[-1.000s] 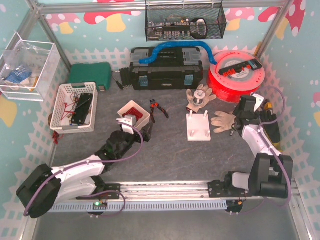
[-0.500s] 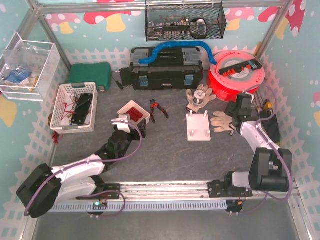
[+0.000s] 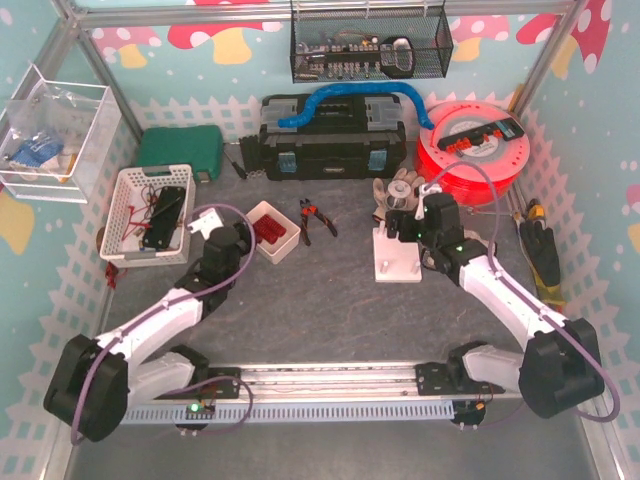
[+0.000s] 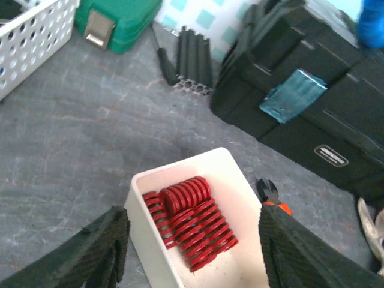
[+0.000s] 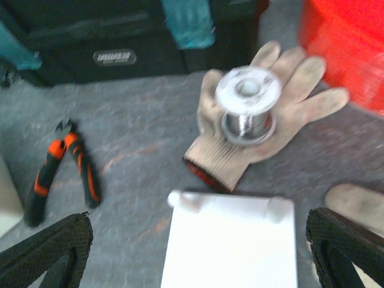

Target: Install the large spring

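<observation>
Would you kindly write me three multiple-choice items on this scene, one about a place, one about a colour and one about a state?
1. Where does the silver wire spool sit?
A. hanging from a hook
B. on the beige knitted work glove
C. inside a drawer

2. What colour are the coil springs in the small white plastic box?
A. blue
B. green
C. red

3. How does the right gripper stand?
A. open and empty
B. shut on a spring
C. shut tight on nothing

Answers:
1 B: the right wrist view shows the spool resting on the glove's palm.
2 C: the left wrist view shows red coils in the box.
3 A: its fingers stand wide apart, gripping nothing.
</observation>
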### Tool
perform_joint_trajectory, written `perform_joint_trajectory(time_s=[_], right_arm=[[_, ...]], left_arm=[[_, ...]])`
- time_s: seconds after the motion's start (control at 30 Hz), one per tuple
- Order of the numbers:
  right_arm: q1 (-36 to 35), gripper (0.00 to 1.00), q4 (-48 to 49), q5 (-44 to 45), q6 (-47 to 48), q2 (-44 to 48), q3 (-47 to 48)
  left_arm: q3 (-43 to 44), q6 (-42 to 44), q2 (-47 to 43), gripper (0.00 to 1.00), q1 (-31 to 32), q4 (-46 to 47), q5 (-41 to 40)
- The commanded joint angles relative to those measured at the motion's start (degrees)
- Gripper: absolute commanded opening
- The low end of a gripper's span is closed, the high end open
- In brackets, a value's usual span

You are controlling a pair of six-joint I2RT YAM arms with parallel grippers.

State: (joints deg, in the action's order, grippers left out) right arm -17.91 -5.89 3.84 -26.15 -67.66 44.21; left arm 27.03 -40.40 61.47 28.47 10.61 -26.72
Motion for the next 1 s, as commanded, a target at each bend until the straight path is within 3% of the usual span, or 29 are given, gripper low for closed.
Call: perform_joint_trajectory(time_s=[0.0, 0.07, 0.17, 0.23, 0.37, 0.7, 0.97], right_arm=[[-3.1, 0.97, 1.9, -1.6, 0.1, 2.1, -4.9], [-3.8, 0.97, 4.9, -0.6, -0.3, 2.5, -7.1], [-4.1, 0.97, 6.2, -0.6, -0.3, 1.7, -7.9], [-4.5, 0.97, 6.0, -0.6, 0.1, 0.9, -7.6], [-5.0, 0.97, 6.1, 0.5, 0.5, 0.5, -7.7], [-5.9, 0.96, 8.2, -0.8, 0.9, 0.2, -8.7], [-6.2, 0.96, 8.5, -0.7, 1.1, 1.0, -9.1]], left_arm=[[4.3, -4.1, 3.4, 0.58, -3.8, -5.6, 6.8], [8.1, -0.8, 6.8, 0.52, -4.0, -7.4, 7.4], [14.4, 7.4, 12.5, 0.52, -4.3, -10.8, 11.5], [17.1, 5.2, 14.3, 0.51, -5.8, -14.4, 11.6], [18.2, 0.1, 17.6, 0.47, -7.3, -13.0, 15.4], [26.8, 34.5, 26.0, 0.49, -7.8, -17.1, 24.0], [31.3, 43.2, 30.6, 0.49, -11.8, -24.9, 28.9]])
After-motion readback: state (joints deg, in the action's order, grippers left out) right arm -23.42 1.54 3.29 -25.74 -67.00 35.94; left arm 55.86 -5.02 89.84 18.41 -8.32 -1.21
